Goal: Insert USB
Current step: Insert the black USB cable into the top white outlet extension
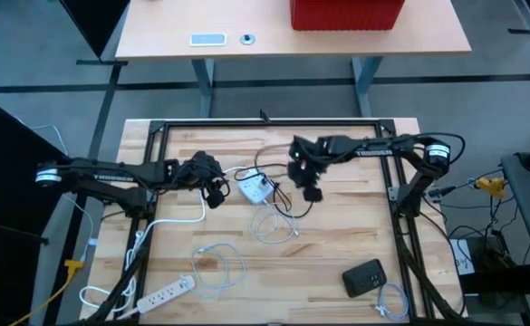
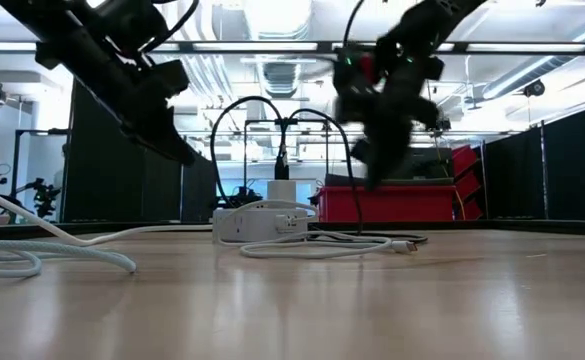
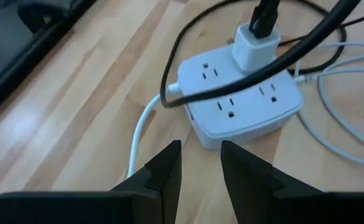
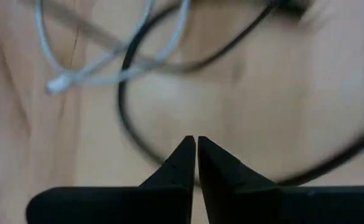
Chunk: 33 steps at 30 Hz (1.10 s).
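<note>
Inspection proceeds from left to right across the light wooden plank counter (image 1: 337, 235).

Near left corner: a white power strip with a row of outlets (image 1: 167, 292) lies flat, its white cord looping away beside it. A coil of thin pale cable (image 1: 217, 264) lies just to its right.

Left claw (image 1: 216, 194): it hangs above the counter just left of the white multi-outlet power adapter (image 1: 256, 188). In the left wrist view its 2 dark fingers (image 3: 166, 171) stand partly apart, with bare wood showing in the gap. It holds nothing. The fingertips point at the adapter's near edge and stand clear of it.

Centre: the adapter rests flat on the counter. The left wrist view shows 4 outlet faces on its top. A white cube charger (image 3: 254, 46) is seated upright in 1 of them, with a black USB cable plug (image 3: 266, 15) standing in the charger's top. A black cable (image 3: 231, 78) crosses over the adapter's face. No readable writing or brand mark shows on any item on the counter.

Right claw (image 1: 312, 193): it hangs in the air just right of the adapter. Its 2 fingers (image 4: 178, 165) are closed tip to tip, with nothing between them. Black and white cables lie on the wood below it.

Near right corner: a dark rectangular device (image 1: 365, 277) lies flat, with a small pale cable coil (image 1: 393, 301) beside it.
</note>
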Tool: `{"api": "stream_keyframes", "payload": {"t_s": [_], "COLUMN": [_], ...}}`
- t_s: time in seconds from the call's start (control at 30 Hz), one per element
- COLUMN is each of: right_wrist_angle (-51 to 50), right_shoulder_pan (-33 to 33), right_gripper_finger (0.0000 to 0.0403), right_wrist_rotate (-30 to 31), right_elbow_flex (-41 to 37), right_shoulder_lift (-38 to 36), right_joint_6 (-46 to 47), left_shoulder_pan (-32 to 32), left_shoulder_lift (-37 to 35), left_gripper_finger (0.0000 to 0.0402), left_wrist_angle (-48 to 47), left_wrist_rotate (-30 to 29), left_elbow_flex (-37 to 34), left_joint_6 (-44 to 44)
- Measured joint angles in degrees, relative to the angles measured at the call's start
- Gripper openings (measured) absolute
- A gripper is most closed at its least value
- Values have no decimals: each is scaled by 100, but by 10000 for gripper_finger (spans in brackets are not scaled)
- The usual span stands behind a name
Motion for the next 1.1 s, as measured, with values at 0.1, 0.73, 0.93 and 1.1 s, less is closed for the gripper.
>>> {"api": "stream_keyframes", "payload": {"t_s": [0.1, 0.73, 0.93, 1.1], "right_wrist_angle": [134, -157, -596, -448], "right_shoulder_pan": [233, 170, 205, 341], "right_gripper_finger": [1, 0, 0, 0], "right_wrist_rotate": [-34, 2927, 5104, 4000], "right_elbow_flex": [-424, -975, -555, -371], "right_shoulder_lift": [-19, -150, -466, -957], "right_joint_6": [502, 1277, 1534, 1408], "left_shoulder_pan": [0, 0, 0, 0], "left_shoulder_lift": [9, 131, 127, 124], "left_gripper_finger": [103, 103, 103, 103], "left_wrist_angle": [54, 535, 529, 528], "left_wrist_rotate": [0, 9, 58, 66], "left_elbow_flex": [-4, -11, -11, -11], "left_joint_6": [218, 371, 283, 224]}}
